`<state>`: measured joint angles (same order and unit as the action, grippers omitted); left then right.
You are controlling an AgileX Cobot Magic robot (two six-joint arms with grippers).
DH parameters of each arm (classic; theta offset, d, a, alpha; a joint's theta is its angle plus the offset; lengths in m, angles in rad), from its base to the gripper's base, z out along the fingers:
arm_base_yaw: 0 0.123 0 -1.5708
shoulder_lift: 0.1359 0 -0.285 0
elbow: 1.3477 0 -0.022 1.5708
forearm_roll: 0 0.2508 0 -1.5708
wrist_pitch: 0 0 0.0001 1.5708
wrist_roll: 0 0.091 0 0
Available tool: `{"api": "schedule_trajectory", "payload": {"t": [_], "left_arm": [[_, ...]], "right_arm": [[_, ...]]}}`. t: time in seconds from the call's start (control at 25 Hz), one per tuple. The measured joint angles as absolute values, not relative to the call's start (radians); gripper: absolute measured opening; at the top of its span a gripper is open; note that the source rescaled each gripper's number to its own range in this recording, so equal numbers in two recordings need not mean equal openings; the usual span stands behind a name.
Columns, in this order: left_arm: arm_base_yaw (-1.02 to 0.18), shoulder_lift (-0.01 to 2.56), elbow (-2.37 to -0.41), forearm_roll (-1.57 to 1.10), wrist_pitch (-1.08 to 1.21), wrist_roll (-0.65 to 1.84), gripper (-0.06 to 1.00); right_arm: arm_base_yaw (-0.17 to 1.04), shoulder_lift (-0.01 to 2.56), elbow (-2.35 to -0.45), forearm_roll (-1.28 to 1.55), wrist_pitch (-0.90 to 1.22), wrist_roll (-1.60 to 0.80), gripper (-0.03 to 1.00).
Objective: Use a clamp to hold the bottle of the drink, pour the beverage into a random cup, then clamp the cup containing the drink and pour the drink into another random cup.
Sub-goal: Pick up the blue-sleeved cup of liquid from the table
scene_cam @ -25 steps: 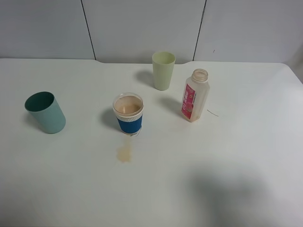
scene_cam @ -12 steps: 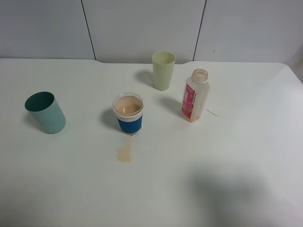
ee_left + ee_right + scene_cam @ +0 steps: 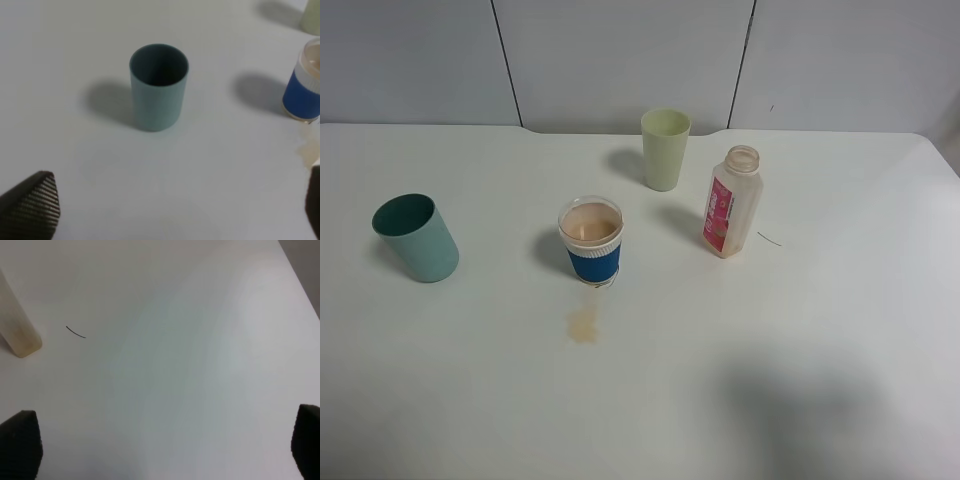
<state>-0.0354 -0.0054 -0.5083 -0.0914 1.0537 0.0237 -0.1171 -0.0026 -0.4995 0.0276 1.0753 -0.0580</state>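
Note:
An open plastic bottle with a pink label stands upright right of centre; its base shows in the right wrist view. A clear cup with a blue sleeve holds beige drink at the centre; it also shows in the left wrist view. A teal cup stands at the left, empty in the left wrist view. A pale green cup stands at the back. Neither arm shows in the exterior view. My left gripper is open and empty, short of the teal cup. My right gripper is open and empty over bare table.
A beige spill stain lies on the white table in front of the blue-sleeved cup; it shows in the left wrist view. A thin dark mark lies right of the bottle. Grey wall panels stand behind the table.

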Motion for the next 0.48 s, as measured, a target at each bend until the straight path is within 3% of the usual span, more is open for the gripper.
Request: {"api": "schedule_trajectory", "payload": {"t": [0.48], "left_arm": [[-0.035, -0.005, -0.508, -0.091, 1.054, 0.024, 1.0]], "right_arm": [[-0.117, -0.003, -0.499, 0.028, 1.075, -0.058, 1.0]]}}
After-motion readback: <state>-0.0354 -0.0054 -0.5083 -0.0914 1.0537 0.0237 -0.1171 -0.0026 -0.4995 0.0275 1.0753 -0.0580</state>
